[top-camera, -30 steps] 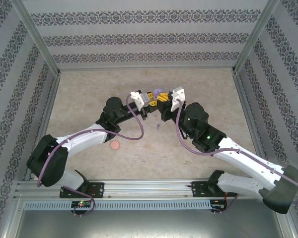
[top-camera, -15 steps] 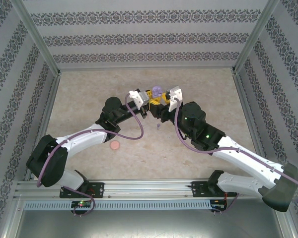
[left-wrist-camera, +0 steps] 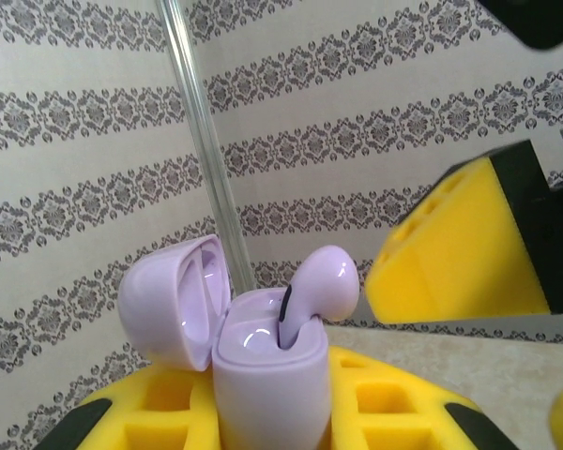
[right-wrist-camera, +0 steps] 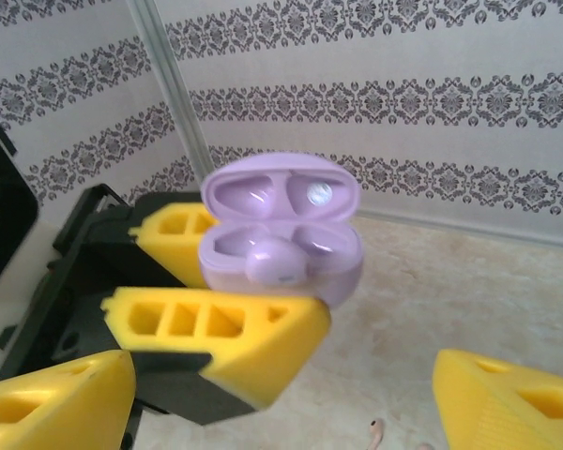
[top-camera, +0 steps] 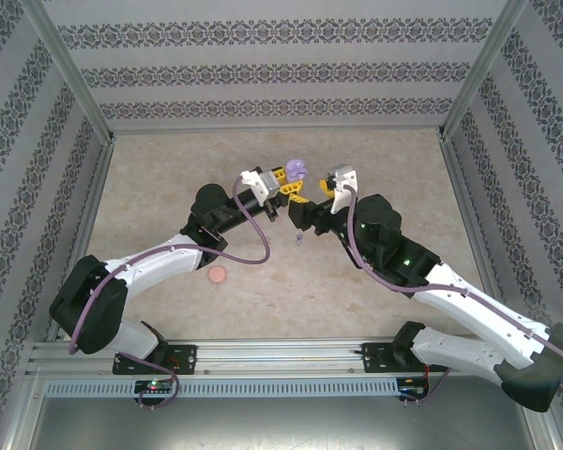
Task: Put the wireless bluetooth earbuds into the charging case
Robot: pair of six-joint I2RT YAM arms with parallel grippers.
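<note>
Purple earbud point(left-wrist-camera: 319, 281) sits in case point(left-wrist-camera: 267, 375) clamped by left claw point(top-camera: 289, 178); right claw point(right-wrist-camera: 283, 398) spread empty.

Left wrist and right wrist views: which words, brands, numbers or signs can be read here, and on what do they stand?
None can be read. The purple charging case, the earbud in it and the yellow finger pads are plain; the wallpaper carries ornament, not letters.
</note>
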